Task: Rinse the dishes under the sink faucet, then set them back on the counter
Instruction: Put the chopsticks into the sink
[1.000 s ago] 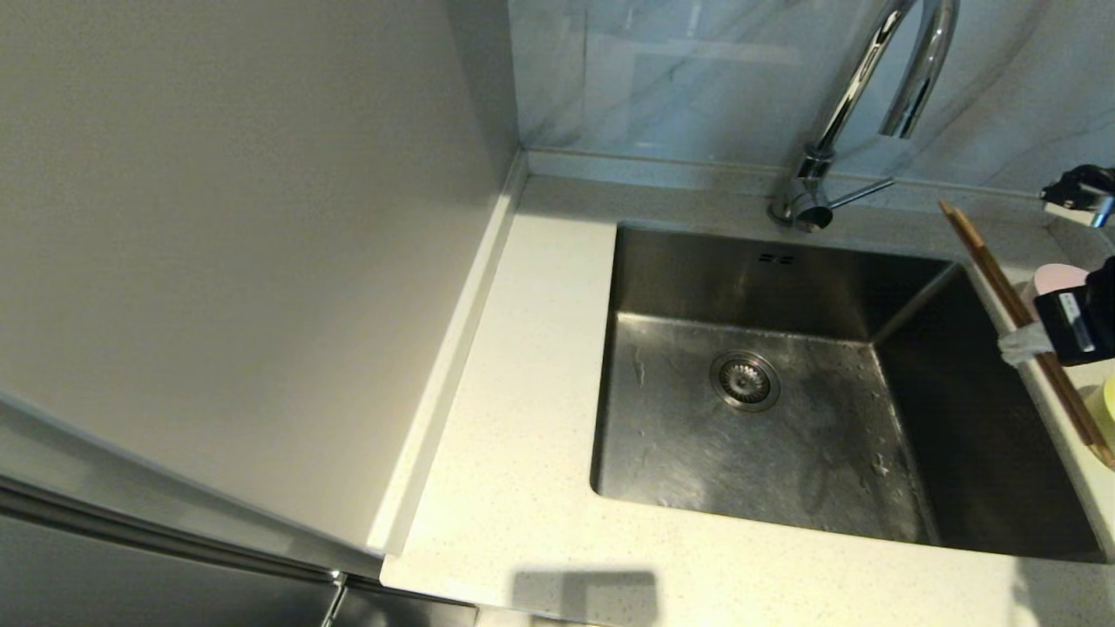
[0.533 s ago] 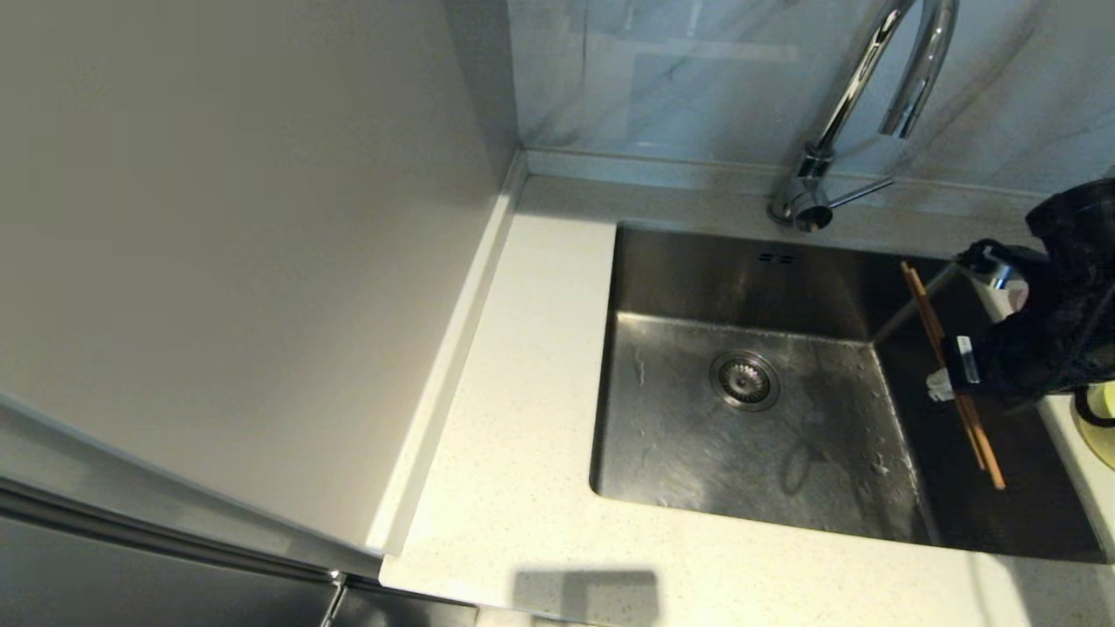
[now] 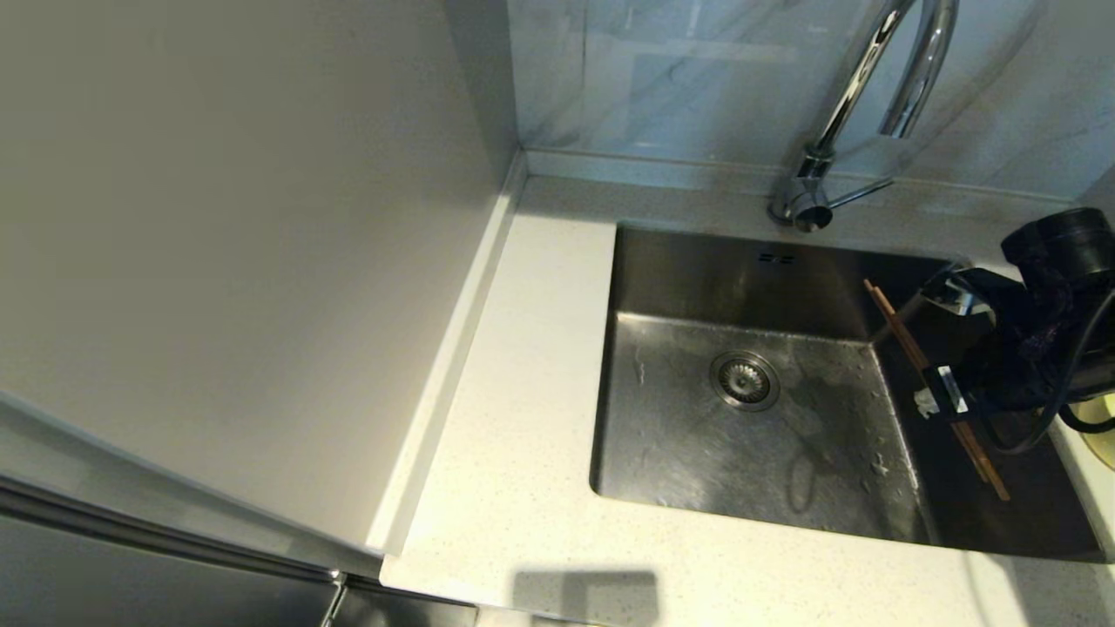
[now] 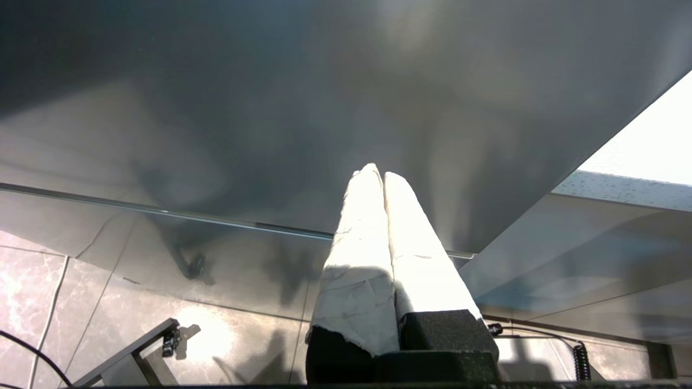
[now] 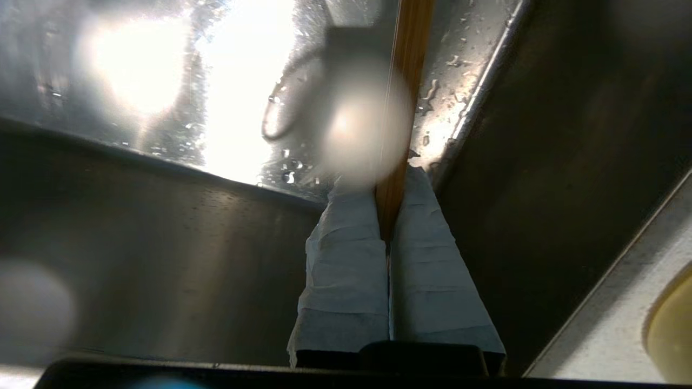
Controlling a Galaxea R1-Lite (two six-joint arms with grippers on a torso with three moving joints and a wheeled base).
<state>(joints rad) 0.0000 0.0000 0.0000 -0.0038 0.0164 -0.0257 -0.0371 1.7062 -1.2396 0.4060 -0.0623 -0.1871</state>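
**Right arm holding chopsticks inside the sink**

Near to far, here's your scene. The bench (image 3: 523, 418) wraps the sink's near and left sides. The left gripper (image 4: 383, 178) is parked off the work area, facing a grey panel; its fingers are pressed together, nothing between them.

The sink (image 3: 749, 435) has its drain strainer (image 3: 745, 380) mid-floor, with water droplets on the floor.

On the sink's right side, your right gripper (image 3: 930, 399) has its fingers clamped on the chopsticks (image 3: 906, 344), gripped around mid-length. The sticks run diagonally, one end near-right, the other far-left, above the sink floor near its right wall.

The yellow-green bowl (image 3: 1099, 427) sits on the bench right of the sink, mostly cut off by the frame edge.

The faucet (image 3: 858, 96) stands at the far rim, spout arching over the sink. No water stream is visible.
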